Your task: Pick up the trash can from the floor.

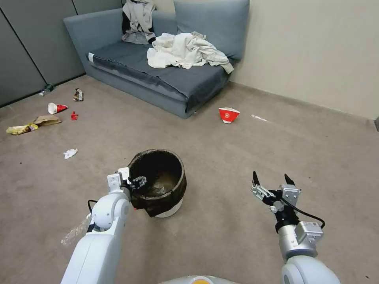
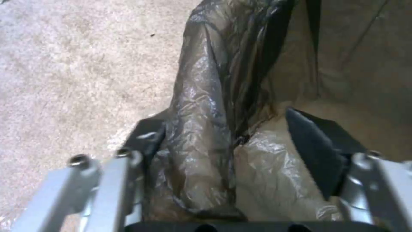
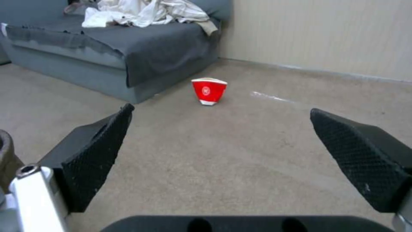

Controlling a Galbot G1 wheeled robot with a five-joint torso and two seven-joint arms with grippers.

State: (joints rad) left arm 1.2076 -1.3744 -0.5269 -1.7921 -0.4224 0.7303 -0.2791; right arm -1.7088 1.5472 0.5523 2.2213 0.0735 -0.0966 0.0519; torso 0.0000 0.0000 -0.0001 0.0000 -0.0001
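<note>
Trash can point(image 1: 160, 183): upright on the floor point(image 1: 221, 236). Left pincer point(image 1: 136, 183) straddles its near-left rim, fingers spread, not yet clenched. Right pincer point(image 1: 272, 184) released, well right of it.

A living-room-like setting is shown: a grey-blue fabric sofa point(image 1: 158, 67) strewn with crumpled pale clothing point(image 1: 185, 50) is set against a plain cream wall point(image 1: 316, 47), and the beige-grey carpeted floor point(image 1: 237, 221) is littered with wrappers and a red-and-white paper cup point(image 1: 229, 114).
</note>
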